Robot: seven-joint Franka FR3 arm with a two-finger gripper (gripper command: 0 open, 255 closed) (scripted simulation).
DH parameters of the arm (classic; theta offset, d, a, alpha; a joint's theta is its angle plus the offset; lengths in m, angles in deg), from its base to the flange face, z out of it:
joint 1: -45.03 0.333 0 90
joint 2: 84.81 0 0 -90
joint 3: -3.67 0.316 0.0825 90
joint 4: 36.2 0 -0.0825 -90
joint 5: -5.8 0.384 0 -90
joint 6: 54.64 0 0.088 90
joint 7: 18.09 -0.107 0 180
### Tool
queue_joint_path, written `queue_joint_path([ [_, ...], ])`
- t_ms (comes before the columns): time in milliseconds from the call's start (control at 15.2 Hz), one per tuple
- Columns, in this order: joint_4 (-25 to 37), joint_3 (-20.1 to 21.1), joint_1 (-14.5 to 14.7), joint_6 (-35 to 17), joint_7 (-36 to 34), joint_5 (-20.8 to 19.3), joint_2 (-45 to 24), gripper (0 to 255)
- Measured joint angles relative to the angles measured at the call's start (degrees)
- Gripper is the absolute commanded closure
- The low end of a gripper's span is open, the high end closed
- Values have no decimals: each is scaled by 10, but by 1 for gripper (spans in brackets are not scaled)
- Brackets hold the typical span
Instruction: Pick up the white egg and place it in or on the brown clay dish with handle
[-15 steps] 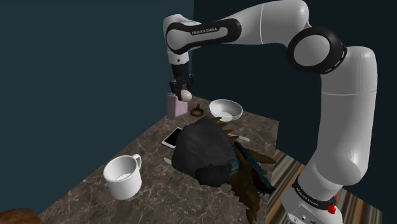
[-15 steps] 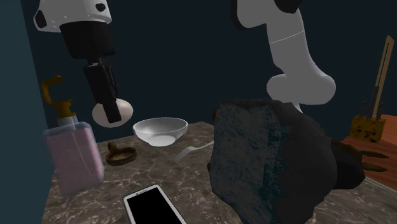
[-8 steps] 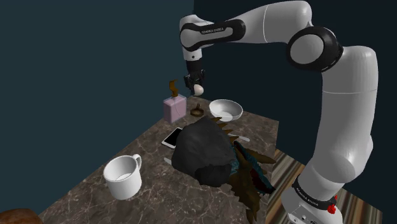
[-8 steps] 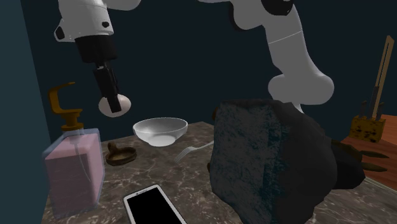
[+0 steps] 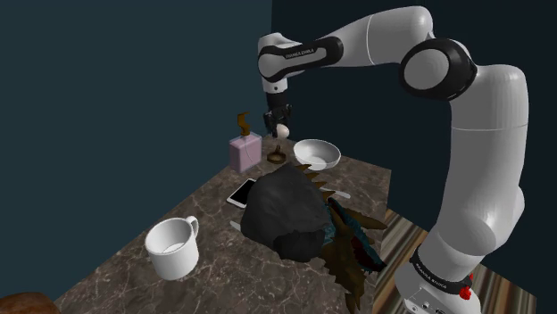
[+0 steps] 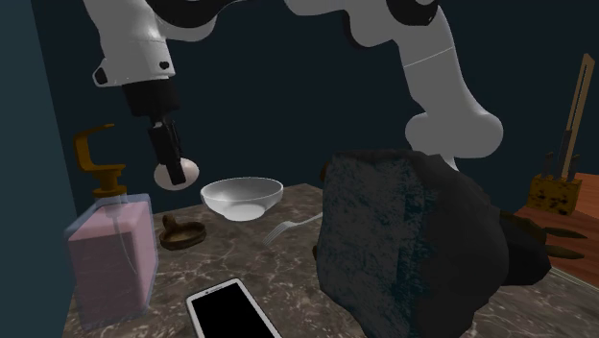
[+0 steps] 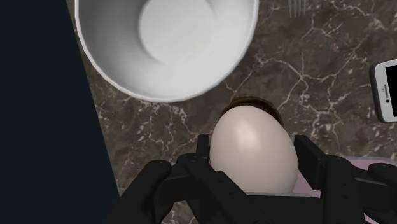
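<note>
The black jaws clasp the smooth white egg [image 7: 253,149], hanging above the small brown clay dish with handle [image 6: 182,233] near the dark marble desk's [image 6: 293,264] far corner. Best to descend straight, centred, and release low so it won't roll out.

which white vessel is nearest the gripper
The shallow white bowl, just below and beside the gripper; the handled white mug stands far off, nearest the shoulder camera.

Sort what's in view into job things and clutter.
Job: egg, brown dish, hand clasping the egg above the dish.
Clutter: white bowl, pink bottle, phone, mug, fork, dark lump.
</note>
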Motion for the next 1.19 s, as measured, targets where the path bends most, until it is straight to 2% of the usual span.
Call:
queue_joint_path([
  [528,-42,-1,-1,-55,-6,-4,-13,255],
  [924,-46,-2,-1,-60,-6,-4,-14,255],
  [990,-46,-2,-1,-60,-6,-4,-14,0],
  [1188,-46,-2,-1,-60,-6,-4,-14,0],
])
